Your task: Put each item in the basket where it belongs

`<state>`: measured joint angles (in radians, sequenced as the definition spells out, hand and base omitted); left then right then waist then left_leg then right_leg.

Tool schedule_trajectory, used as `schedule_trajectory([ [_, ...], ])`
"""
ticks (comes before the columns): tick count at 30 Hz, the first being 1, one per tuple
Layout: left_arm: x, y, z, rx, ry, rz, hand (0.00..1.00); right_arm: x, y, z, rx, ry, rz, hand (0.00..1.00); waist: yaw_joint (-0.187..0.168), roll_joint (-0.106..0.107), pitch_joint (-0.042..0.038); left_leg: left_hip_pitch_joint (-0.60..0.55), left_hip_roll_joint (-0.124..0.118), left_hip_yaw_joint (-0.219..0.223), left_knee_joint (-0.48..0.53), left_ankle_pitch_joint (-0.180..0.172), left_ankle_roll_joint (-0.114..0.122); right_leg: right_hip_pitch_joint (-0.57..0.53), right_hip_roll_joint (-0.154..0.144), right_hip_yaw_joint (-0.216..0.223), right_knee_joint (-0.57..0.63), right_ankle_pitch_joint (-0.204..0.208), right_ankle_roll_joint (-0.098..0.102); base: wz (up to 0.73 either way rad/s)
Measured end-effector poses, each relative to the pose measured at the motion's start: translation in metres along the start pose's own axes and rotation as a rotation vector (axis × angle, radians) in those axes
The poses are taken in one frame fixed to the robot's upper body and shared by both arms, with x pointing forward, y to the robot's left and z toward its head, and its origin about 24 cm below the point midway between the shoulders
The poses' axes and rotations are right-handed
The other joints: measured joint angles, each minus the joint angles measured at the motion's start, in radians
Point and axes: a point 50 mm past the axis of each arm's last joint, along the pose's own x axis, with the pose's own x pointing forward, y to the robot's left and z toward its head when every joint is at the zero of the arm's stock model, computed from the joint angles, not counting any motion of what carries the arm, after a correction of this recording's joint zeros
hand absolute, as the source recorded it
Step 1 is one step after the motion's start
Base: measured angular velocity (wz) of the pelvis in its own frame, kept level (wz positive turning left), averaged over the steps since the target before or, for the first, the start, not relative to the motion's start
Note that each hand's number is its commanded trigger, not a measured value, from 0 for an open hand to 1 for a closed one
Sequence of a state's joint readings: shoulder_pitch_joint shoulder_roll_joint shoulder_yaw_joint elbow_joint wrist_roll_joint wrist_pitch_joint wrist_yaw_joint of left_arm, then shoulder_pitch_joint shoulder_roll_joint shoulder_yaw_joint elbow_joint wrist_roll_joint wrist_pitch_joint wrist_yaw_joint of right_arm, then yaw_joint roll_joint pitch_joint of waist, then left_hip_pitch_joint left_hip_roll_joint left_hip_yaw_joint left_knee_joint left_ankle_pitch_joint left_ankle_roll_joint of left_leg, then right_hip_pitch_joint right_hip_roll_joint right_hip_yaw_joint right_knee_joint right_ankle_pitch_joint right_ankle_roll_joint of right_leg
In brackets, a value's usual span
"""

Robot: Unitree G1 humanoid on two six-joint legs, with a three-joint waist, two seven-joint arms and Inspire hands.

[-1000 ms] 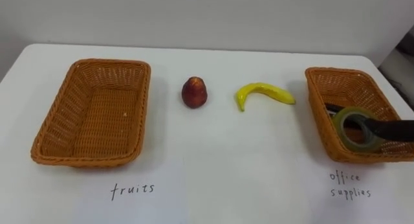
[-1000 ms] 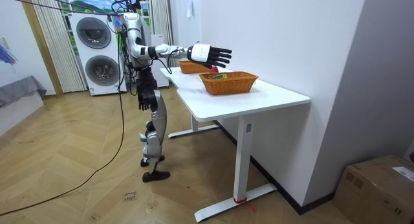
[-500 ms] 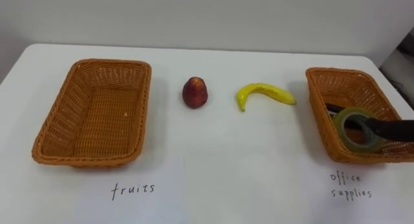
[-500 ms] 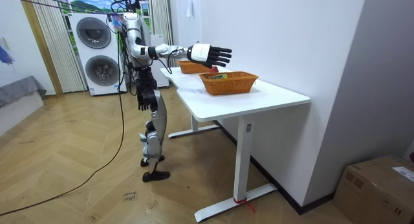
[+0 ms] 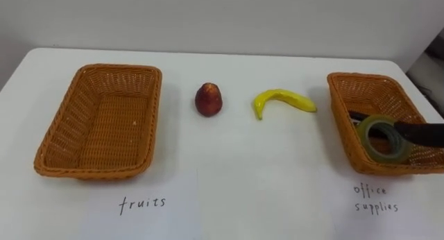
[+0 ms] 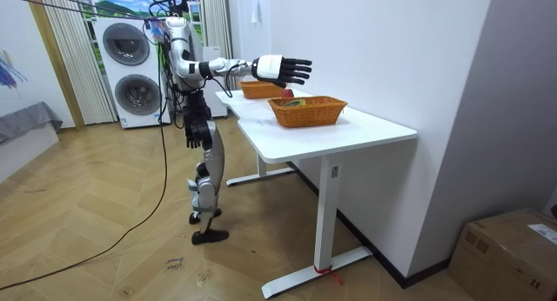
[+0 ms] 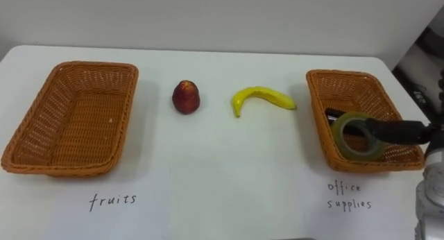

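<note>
Right hand [image 6: 280, 68] is held out over the office-supplies basket [image 5: 345, 82], fingers straight and spread, nothing grasped, apparently clear of the tape roll [image 5: 380, 139] lying directly beneath it. Banana [image 5: 283, 98] and peach [image 5: 209, 99], not yet sorted, are seen on the table [image 5: 243, 184] to the hand's left, with the empty fruit basket [image 5: 104, 68] beyond. A dark item [image 5: 355, 116] beside the roll is partly covered and cannot be identified.
</note>
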<state>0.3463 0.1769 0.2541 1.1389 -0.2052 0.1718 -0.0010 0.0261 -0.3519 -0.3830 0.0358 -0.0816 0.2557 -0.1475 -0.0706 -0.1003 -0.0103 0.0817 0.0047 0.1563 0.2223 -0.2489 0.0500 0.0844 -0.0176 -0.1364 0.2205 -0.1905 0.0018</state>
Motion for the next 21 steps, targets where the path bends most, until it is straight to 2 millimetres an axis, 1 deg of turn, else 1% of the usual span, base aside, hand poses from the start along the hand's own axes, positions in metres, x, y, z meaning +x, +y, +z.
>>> schedule_trajectory([
  [1, 0.000, 0.000, 0.000, 0.000, 0.000, 0.000, 0.00, 0.000, -0.001, 0.002, 0.001, -0.010, -0.006, 0.00, 0.001, 0.000, 0.0000, 0.000, 0.000, 0.000, 0.000, 0.000, 0.000, 0.000, 0.000, 0.000, 0.000, 0.000, 0.000, 0.00],
  [4, 0.000, 0.000, 0.000, 0.001, -0.001, -0.001, 0.00, 0.000, -0.001, 0.009, 0.005, -0.038, -0.013, 0.00, 0.002, -0.005, 0.0052, 0.000, 0.000, 0.000, 0.000, 0.000, 0.000, 0.001, 0.000, -0.001, 0.000, 0.000, 0.000, 0.00],
  [5, 0.000, 0.000, 0.000, 0.001, -0.001, -0.001, 0.00, -0.001, -0.002, 0.012, 0.007, -0.049, -0.016, 0.00, 0.001, -0.003, 0.0069, 0.000, 0.000, 0.000, 0.000, 0.000, 0.000, 0.001, 0.000, -0.001, 0.000, 0.000, 0.000, 0.00],
  [10, 0.000, -0.001, 0.000, 0.001, 0.001, -0.003, 0.00, -0.001, -0.003, 0.016, 0.010, -0.069, -0.031, 0.00, 0.014, -0.005, 0.0066, 0.000, 0.000, 0.000, 0.000, 0.000, 0.000, 0.001, 0.000, -0.001, 0.000, 0.000, 0.000, 0.00],
  [11, 0.000, -0.001, 0.000, 0.002, 0.002, -0.004, 0.00, -0.002, -0.003, 0.020, 0.009, -0.082, -0.035, 0.00, 0.018, -0.001, 0.0074, 0.000, 0.000, 0.000, 0.000, 0.000, 0.000, 0.000, 0.000, -0.001, 0.000, 0.000, 0.000, 0.00],
  [12, 0.000, -0.001, 0.000, 0.003, 0.002, -0.005, 0.00, -0.002, -0.003, 0.022, 0.010, -0.092, -0.036, 0.00, 0.020, -0.004, 0.0077, 0.000, 0.000, 0.000, 0.000, 0.000, 0.000, 0.000, 0.000, -0.002, 0.000, 0.000, 0.000, 0.00],
  [16, 0.000, -0.001, 0.000, 0.004, 0.003, -0.010, 0.00, 0.000, -0.003, 0.035, 0.002, -0.142, -0.044, 0.00, 0.027, 0.000, 0.0084, -0.002, 0.000, -0.001, 0.000, 0.000, 0.000, -0.002, 0.000, -0.002, 0.000, 0.000, 0.000, 0.00],
  [17, 0.000, -0.001, 0.000, 0.004, 0.003, -0.011, 0.00, 0.001, -0.003, 0.041, -0.009, -0.162, -0.051, 0.00, 0.031, 0.002, 0.0060, -0.002, 0.000, 0.000, 0.000, 0.000, 0.000, -0.003, 0.000, -0.001, 0.000, 0.000, 0.000, 0.00],
  [18, 0.000, -0.001, 0.000, 0.004, 0.004, -0.012, 0.00, 0.001, -0.004, 0.045, -0.009, -0.177, -0.052, 0.00, 0.034, 0.004, 0.0053, -0.002, 0.000, 0.000, -0.001, 0.000, 0.000, -0.003, 0.000, -0.001, 0.000, 0.000, 0.000, 0.00],
  [19, 0.000, -0.001, 0.000, 0.004, 0.004, -0.012, 0.00, 0.002, -0.004, 0.052, -0.018, -0.203, -0.050, 0.00, 0.036, 0.003, 0.0066, -0.001, 0.000, 0.000, -0.001, 0.000, 0.000, -0.002, 0.001, -0.001, 0.000, 0.000, 0.000, 0.00],
  [20, 0.000, -0.001, 0.000, 0.005, 0.003, -0.012, 0.00, 0.003, -0.004, 0.057, -0.038, -0.224, -0.044, 0.00, 0.040, 0.004, 0.0058, 0.000, 0.000, -0.002, -0.001, 0.000, 0.000, 0.000, 0.001, -0.002, 0.000, 0.000, 0.000, 0.00],
  [21, 0.000, -0.001, 0.000, 0.005, 0.003, -0.012, 0.00, 0.003, -0.004, 0.059, -0.054, -0.233, -0.041, 0.00, 0.041, 0.004, 0.0060, 0.000, 0.000, -0.004, -0.001, 0.000, 0.000, 0.001, 0.001, -0.003, 0.000, 0.000, 0.000, 0.05],
])
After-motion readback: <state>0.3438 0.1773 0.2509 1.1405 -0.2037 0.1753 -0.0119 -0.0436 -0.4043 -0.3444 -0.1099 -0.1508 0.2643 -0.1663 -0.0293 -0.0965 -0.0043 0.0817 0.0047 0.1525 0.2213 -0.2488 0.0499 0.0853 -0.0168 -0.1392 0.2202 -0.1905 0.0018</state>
